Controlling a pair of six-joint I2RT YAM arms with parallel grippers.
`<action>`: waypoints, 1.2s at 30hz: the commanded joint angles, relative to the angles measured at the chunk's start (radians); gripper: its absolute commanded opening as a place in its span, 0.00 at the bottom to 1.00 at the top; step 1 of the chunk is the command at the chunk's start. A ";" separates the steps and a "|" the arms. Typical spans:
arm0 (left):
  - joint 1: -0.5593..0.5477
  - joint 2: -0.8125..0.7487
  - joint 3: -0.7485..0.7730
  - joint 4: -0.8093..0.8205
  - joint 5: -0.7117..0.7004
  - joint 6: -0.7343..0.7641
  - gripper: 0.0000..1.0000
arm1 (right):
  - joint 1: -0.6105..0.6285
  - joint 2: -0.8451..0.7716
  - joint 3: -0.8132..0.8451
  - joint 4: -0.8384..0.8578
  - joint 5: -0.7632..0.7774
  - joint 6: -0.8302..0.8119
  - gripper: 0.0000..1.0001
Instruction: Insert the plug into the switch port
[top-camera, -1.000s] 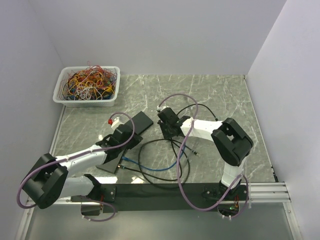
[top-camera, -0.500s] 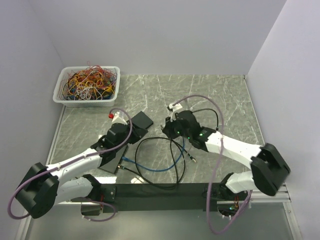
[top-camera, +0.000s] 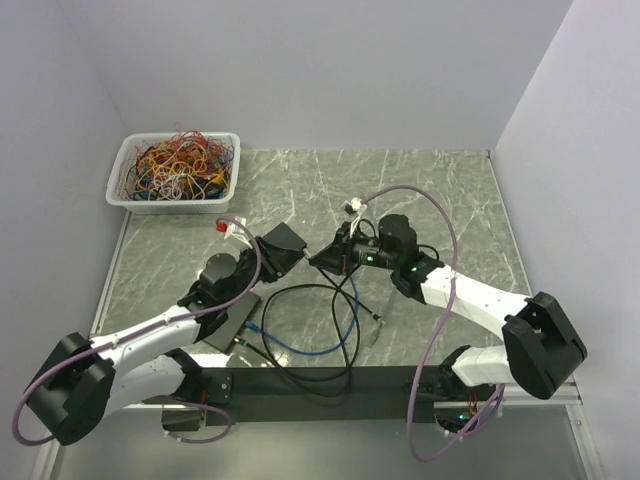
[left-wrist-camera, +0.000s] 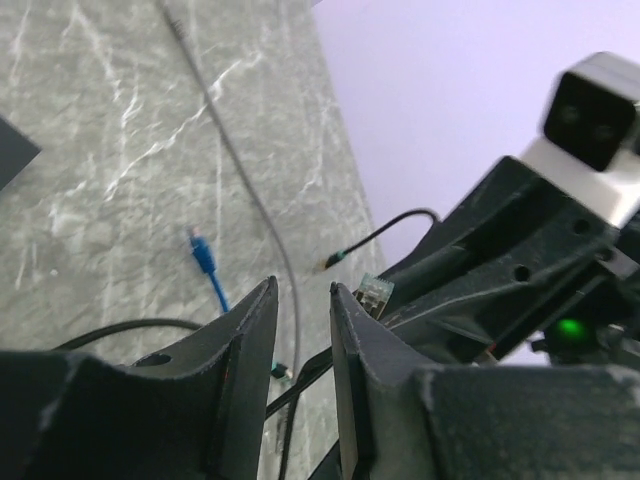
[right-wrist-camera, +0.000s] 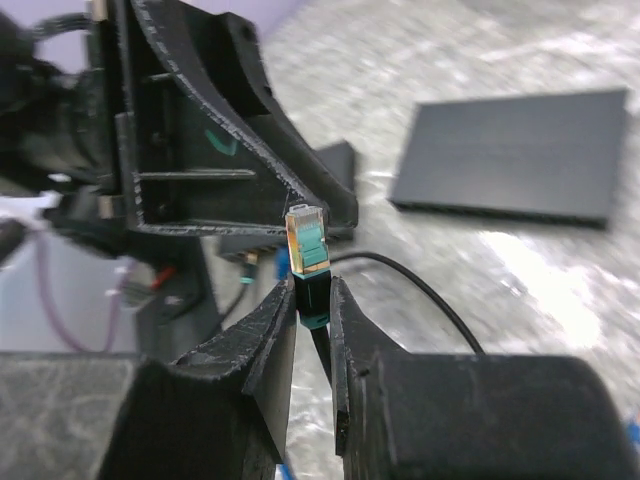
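Observation:
My right gripper (right-wrist-camera: 312, 285) is shut on a black cable's plug (right-wrist-camera: 308, 245), clear-tipped with a teal boot, which stands up out of the jaws. In the top view the right gripper (top-camera: 320, 258) is at mid-table, pointing left at my left gripper (top-camera: 268, 260), almost tip to tip. The left gripper (left-wrist-camera: 303, 285) has its jaws a little apart with nothing between them; the plug (left-wrist-camera: 375, 291) shows just beyond its right finger. The black switch (top-camera: 225, 322) lies under the left arm with cables plugged into its near edge.
A flat black slab (top-camera: 285, 243) lies by the left gripper's tip and shows in the right wrist view (right-wrist-camera: 510, 155). Loose black and blue cables (top-camera: 320, 340) loop across the table's front; a blue plug (left-wrist-camera: 200, 248) lies loose. A white bin of tangled wires (top-camera: 175, 170) stands at the back left.
The right arm has swung out and its gripper has moved left with the plug, towards the left gripper. The left gripper has moved up and right to meet it.

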 joint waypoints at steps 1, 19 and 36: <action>-0.001 -0.052 -0.010 0.092 0.015 0.029 0.34 | -0.035 0.011 -0.020 0.195 -0.192 0.106 0.02; -0.008 -0.146 -0.134 0.328 0.058 0.068 0.38 | -0.050 0.150 0.008 0.424 -0.349 0.303 0.01; -0.014 -0.295 -0.148 0.210 0.019 0.100 0.48 | -0.050 0.200 0.032 0.450 -0.333 0.353 0.01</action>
